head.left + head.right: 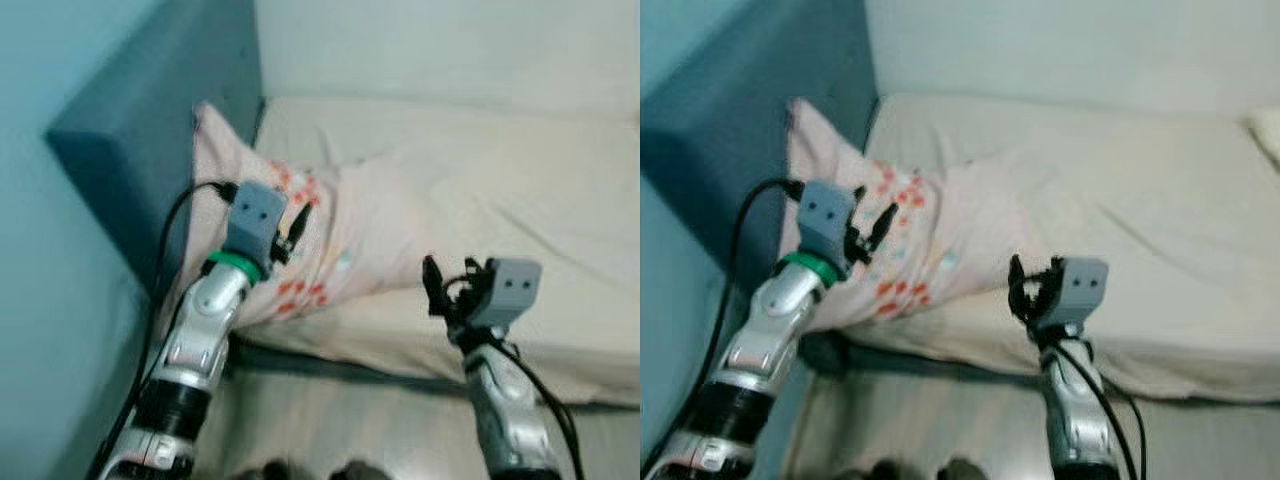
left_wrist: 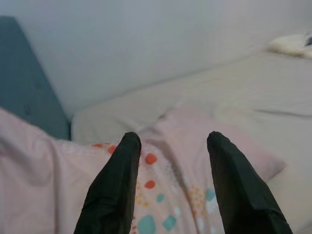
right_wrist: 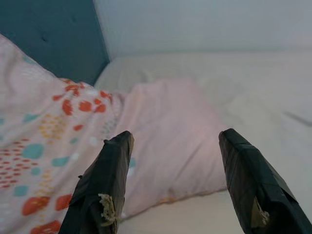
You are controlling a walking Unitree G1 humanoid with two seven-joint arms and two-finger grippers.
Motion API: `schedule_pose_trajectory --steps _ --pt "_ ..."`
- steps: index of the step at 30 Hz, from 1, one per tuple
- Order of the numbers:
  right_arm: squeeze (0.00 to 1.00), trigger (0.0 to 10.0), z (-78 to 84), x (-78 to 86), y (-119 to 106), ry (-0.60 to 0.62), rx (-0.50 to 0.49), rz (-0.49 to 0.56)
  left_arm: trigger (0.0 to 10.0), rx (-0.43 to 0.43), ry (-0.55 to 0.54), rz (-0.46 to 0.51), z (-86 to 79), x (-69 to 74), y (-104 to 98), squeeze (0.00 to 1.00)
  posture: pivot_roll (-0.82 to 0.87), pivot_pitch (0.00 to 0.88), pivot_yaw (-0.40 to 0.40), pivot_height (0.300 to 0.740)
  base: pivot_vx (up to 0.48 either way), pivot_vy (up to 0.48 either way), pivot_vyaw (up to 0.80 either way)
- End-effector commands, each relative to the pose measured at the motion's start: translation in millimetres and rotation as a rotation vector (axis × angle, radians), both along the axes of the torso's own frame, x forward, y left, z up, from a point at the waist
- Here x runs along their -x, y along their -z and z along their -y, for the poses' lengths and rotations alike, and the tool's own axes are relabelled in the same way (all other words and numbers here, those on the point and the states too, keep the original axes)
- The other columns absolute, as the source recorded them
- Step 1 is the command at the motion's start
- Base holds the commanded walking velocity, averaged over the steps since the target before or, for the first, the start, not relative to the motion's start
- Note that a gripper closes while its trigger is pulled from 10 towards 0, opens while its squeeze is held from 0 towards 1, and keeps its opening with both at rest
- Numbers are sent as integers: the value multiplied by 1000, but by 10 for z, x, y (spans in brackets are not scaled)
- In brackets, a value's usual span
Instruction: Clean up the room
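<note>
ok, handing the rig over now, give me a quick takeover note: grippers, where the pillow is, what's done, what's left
Left gripper: open, empty, raised over the patterned end of the pink pillow, not gripping it.
Right gripper: open, empty, held near the front edge of the bed, pointing at the pillow's plain pink end.
Pillow: lying askew across the head corner of the bed, one end propped against the blue headboard, the other reaching toward the mattress middle.
Done: nothing visibly tidied yet.
Left: probably grasp the pillow and set it straight at the headboard. A small pale item sits at the bed's far end; too blurred to identify.
</note>
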State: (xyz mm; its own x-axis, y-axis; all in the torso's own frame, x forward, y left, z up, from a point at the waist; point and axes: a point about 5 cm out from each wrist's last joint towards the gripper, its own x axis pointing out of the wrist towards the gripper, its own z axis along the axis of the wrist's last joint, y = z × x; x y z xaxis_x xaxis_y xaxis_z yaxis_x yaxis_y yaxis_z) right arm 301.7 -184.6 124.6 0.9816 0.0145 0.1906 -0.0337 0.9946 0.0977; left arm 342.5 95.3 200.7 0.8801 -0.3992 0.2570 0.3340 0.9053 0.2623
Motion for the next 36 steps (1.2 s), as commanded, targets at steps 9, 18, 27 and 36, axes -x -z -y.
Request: schedule_pose_trajectory --steps 9,18,27,36 --pt "0 10000 14 28 55 10 -8 -18 10000 -39 45 3 25 46 63 0 -122 113 -4 740 0 0 0" --pt "0 10000 11 22 49 9 -8 -17 10000 -43 54 31 38 46 31 0 -124 115 0 740 349 0 0" --pt "0 10000 11 25 51 9 -7 -18 10000 -35 53 35 42 48 28 0 -124 115 0 740 463 0 0" --pt "0 10000 7 19 50 7 -5 -18 10000 -34 56 42 47 46 19 0 -124 118 -4 740 480 0 0"
